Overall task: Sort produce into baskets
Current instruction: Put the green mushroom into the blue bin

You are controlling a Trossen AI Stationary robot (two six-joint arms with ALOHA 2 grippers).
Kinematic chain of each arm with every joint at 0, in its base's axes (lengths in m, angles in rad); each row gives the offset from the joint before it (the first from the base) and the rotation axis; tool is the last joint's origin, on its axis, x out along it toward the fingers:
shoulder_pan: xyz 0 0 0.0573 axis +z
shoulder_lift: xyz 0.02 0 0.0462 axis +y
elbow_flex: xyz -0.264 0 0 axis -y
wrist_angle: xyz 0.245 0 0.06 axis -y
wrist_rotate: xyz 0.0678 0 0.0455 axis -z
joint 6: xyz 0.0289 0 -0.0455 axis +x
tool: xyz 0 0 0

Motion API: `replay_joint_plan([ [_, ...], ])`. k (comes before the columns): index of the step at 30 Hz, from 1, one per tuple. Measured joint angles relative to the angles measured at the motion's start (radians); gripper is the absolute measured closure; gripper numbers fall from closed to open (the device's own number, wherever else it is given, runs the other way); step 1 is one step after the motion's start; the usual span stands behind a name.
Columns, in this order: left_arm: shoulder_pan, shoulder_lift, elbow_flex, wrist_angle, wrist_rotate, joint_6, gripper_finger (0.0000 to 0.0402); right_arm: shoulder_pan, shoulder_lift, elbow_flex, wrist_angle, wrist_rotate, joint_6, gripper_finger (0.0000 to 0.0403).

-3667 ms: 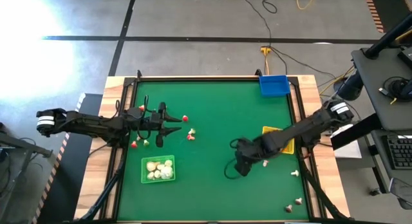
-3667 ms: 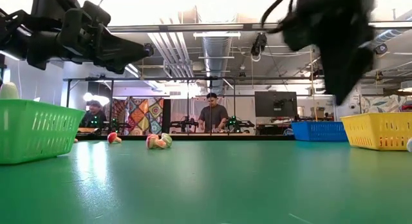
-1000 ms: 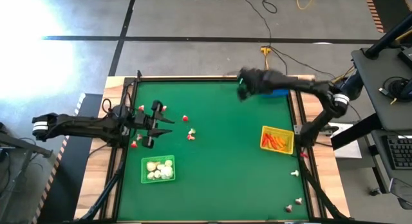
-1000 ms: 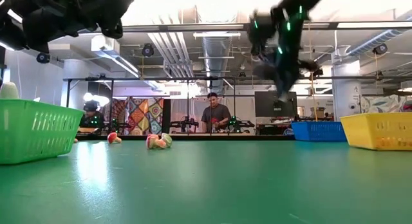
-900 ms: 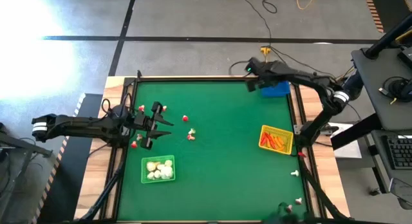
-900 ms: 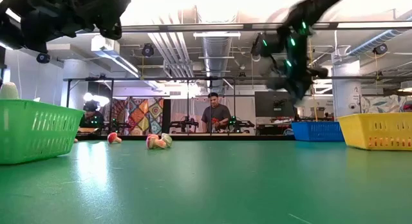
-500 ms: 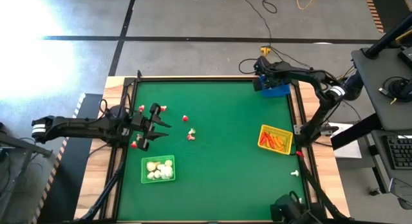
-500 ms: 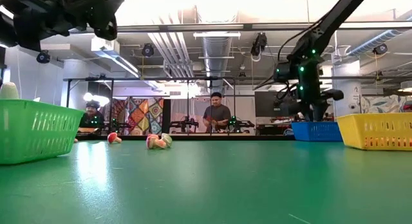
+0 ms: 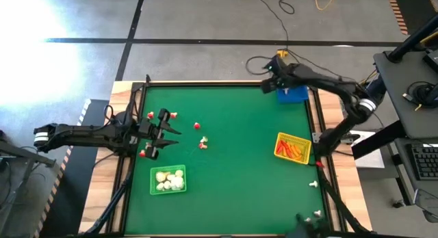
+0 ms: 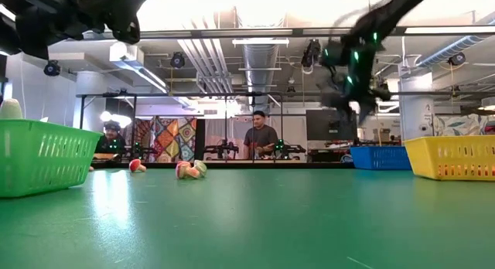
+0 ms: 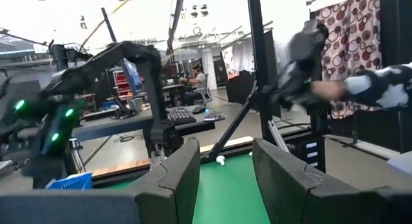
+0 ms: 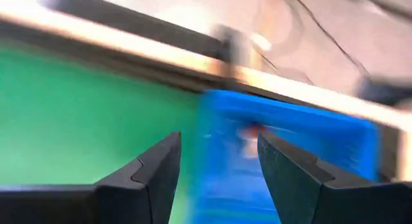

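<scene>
On the green table [image 9: 233, 163], counts: three baskets are sitting there, and loose produce is lying in two scattered groups.
Baskets: the green basket [image 9: 168, 180] is sitting near the front left, the yellow basket [image 9: 293, 148] at the right, and the blue basket [image 9: 293, 94] at the far right corner.
Green basket contents: whitish bulbs [image 9: 169, 180] are filling it; they are too closely packed to count.
Yellow basket contents: orange carrot sticks [image 9: 293, 150] are lying in it, number unclear.
Blue basket contents: one small red-and-white piece [image 12: 248, 135] is showing inside, blurred.
Loose pieces, left: about six small red-and-white pieces are lying around the left gripper, including one [image 9: 196, 125] toward the middle and a pair [image 9: 202, 143] just beside each other.
Loose pieces, right: about three are lying near the front right edge, one [image 9: 313, 184] apart from the rest.
Left gripper [image 9: 167, 131]: it is hanging above the table's left side, arm stretched in level from the left, fingers spread apart with nothing between them.
Right gripper [image 9: 269, 84]: it is hovering at the blue basket's edge, arm arching over from the right, fingers apart and empty.
</scene>
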Motion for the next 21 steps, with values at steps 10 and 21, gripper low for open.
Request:
replay_joint_plan([
  [10,0.000,0.014,-0.001,-0.005,-0.002,0.023,0.0274,0.635,-0.015,-0.185,0.601,-0.033,-0.187,0.0214],
  [21,0.000,0.035,-0.001,-0.004,-0.089,0.027,0.0274,0.750,0.435,-0.135,1.171,-0.156,-0.326,0.0182],
])
